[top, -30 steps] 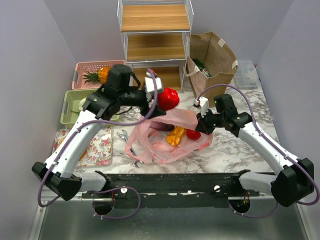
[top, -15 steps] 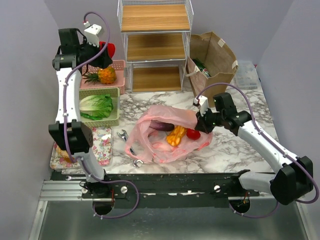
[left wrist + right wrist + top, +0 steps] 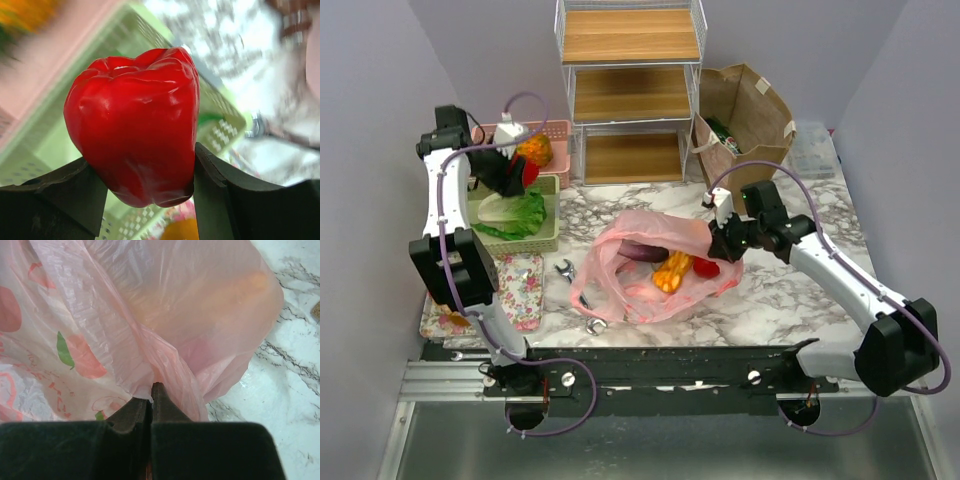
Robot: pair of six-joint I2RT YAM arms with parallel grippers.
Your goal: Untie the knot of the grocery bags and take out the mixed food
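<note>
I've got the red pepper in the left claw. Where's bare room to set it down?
Bare marble lies between the shelf rack and the pink bag, and at the near right under the right arm. The green basket below the left claw and its red pepper already holds lettuce; wrenches crowd the bag's left side.

No legible text, brand, number or sign in any view. On the thin translucent pink plastic bag: red and green printed motifs, fruit-like shapes, plus red strokes that may be lettering but are too crumpled to read. On the stiff brown paper bag: a pale patch near the rim, nothing readable.
</note>
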